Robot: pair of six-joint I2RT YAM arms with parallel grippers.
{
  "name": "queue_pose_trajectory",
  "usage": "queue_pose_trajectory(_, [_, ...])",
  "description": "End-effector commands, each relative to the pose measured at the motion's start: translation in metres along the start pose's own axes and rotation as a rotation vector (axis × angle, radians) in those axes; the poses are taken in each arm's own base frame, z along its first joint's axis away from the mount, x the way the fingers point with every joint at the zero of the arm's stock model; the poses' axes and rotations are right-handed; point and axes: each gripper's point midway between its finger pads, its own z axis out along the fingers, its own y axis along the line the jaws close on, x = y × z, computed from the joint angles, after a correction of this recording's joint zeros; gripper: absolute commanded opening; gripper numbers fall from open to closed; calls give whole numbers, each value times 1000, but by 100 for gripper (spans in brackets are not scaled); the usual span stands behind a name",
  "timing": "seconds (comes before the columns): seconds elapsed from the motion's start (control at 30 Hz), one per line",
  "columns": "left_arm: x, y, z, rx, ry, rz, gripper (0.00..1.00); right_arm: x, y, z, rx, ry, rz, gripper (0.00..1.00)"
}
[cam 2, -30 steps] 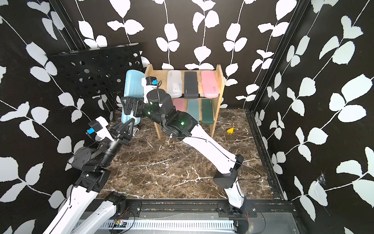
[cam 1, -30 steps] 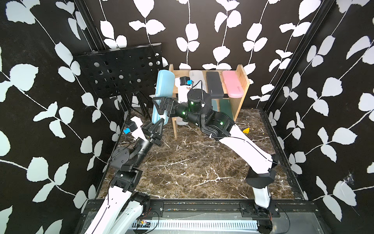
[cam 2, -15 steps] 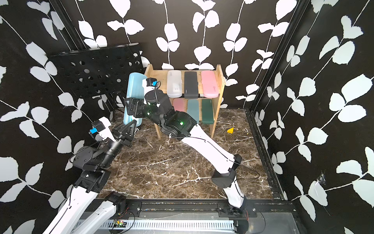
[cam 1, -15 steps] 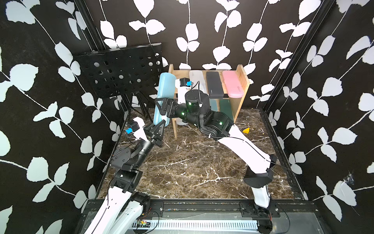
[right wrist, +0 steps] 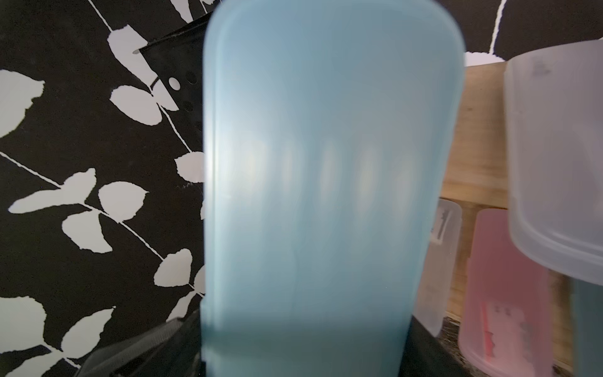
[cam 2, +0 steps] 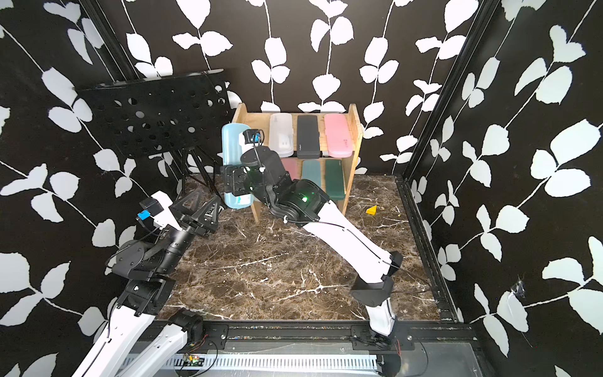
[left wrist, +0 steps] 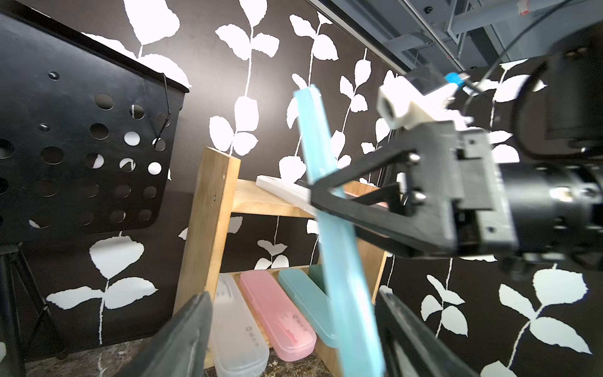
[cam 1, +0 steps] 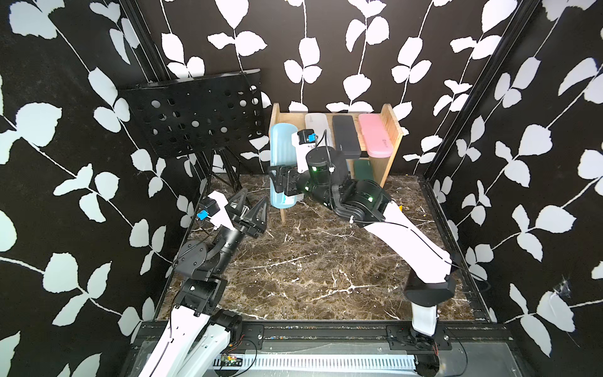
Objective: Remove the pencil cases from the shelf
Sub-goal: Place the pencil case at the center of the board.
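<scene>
Right gripper (cam 1: 281, 181): clamped on the light blue pencil case (cam 1: 281, 150), which it holds upright.
Left gripper (cam 1: 255, 197): jaws spread, near the case's lower end, apart from it.
Shelf (cam 1: 391, 130): just behind the case, other pencil cases (cam 2: 337, 135) on both tiers.
Music stand (cam 1: 195, 124): beside the shelf.

Frosted plastic case (cam 1: 280, 153), bare wood shelf (cam 1: 392, 125), seemingly marble floor (cam 1: 310, 261).

Light blue pencil case (left wrist: 346, 293) stands near upright, slightly tilted, pinched by right end effector (left wrist: 321, 196). Left end effector (left wrist: 292, 313) fingers (left wrist: 182, 336) spread wide, near case's lower end, clear of it. Behind: wooden shelf (left wrist: 208, 212), lower tier holding clear case (left wrist: 238, 333), pink case (left wrist: 277, 313), teal case (left wrist: 303, 300). Black music stand (left wrist: 81, 147) beside shelf.
</scene>
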Motion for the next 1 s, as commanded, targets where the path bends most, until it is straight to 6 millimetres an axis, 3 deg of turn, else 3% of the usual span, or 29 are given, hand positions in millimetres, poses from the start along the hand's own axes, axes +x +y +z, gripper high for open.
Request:
queue_pose_trajectory(0.0, [1,7,-4,-41,1,28,80,-14,-17,-40,46,-18,-75,31])
queue_pose_trajectory(0.1, [0,13,-7,-83,1,33,82,14,-54,-61,148,102,-134,32])
queue_pose_trajectory(0.2, [3,20,-8,-126,23,29,83,61,-113,-92,289,276,-145,32])
queue_pose_trajectory(0.37, [19,29,0,-157,84,-6,83,175,-225,-160,518,599,28,36])
queue_pose_trajectory(0.47, [27,28,6,-140,97,-32,83,225,-268,-190,634,711,104,38])
queue_pose_trajectory(0.57, [34,26,13,-118,116,-50,83,264,-295,-197,680,820,167,39])
queue_pose_trajectory(0.73, [44,28,17,-113,143,-56,83,312,-331,-188,724,1002,188,40])
queue_pose_trajectory(0.97, [57,29,14,-107,171,-39,84,336,-373,-174,730,1025,261,37])
